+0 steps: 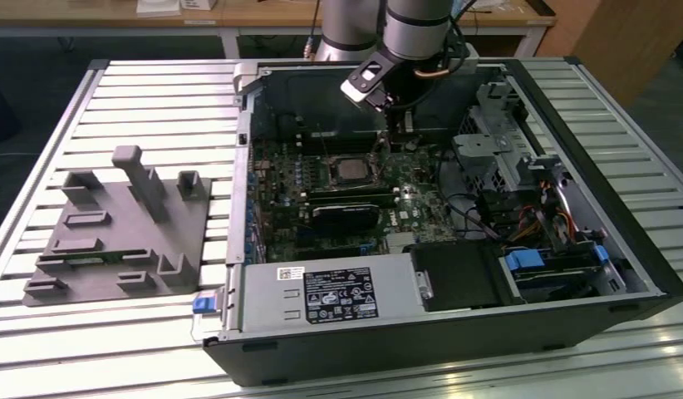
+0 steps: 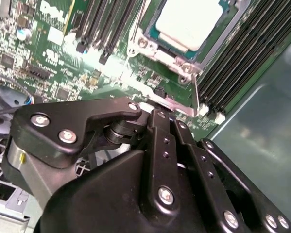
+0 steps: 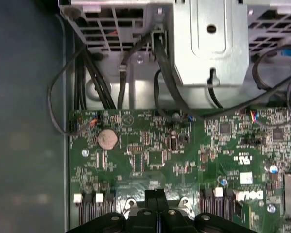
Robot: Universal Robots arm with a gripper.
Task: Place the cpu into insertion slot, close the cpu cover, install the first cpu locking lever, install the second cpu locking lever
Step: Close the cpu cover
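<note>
Fingers (image 3: 150, 199), pressed together, hang low over the motherboard (image 3: 155, 158) just beside the closed cover (image 2: 167, 57), whose window shows the cpu (image 2: 186, 22).

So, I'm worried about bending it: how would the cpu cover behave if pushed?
The cpu cover looks like thin sheet metal with a large window, so it is probably light and a bit springy rather than rigid. Its smooth silvery surface would likely be slippery. It lies flat around the cpu, so a sideways push probably would not shift it much.
</note>
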